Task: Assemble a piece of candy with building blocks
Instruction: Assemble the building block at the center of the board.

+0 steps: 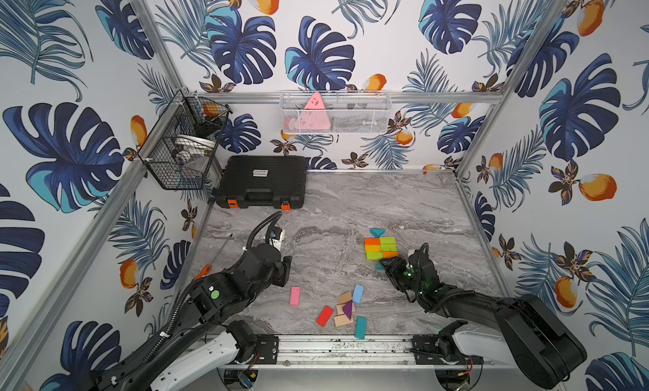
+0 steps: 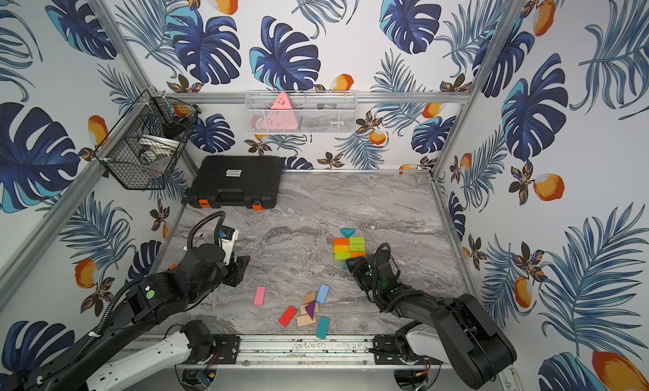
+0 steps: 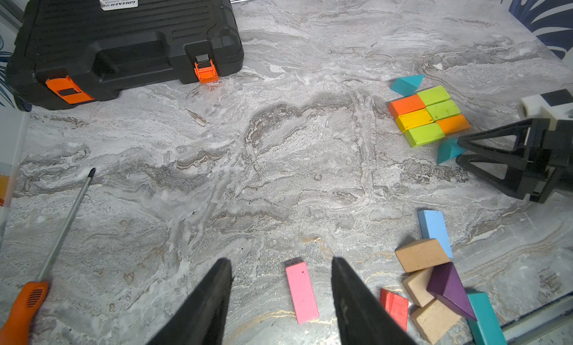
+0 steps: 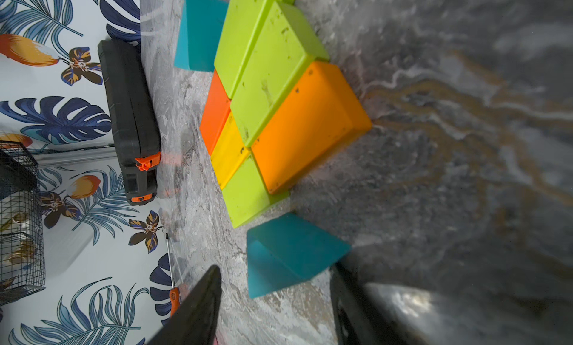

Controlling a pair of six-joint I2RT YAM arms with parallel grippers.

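Six green, orange and yellow building blocks (image 1: 380, 248) lie packed into one rectangle on the marble table, with a teal triangle (image 1: 376, 232) at its far end. A second teal triangle (image 4: 288, 253) lies on the table at the near end, just ahead of my right gripper (image 4: 275, 269). That gripper is open, with a gap beside the triangle. My left gripper (image 3: 280, 261) hangs open above a pink block (image 3: 301, 292) and holds nothing. Loose blocks lie near the front edge: light blue (image 1: 358, 293), plain wood (image 1: 345, 297), purple triangle (image 1: 347, 308), red (image 1: 325, 315) and teal (image 1: 360, 327).
A black tool case (image 1: 261, 182) sits at the back left of the table. An orange-handled screwdriver (image 3: 28, 303) lies along the left edge. A black wire basket (image 1: 182, 150) and a white mesh basket (image 1: 335, 112) hang on the walls. A metal rail (image 1: 344, 349) runs along the front.
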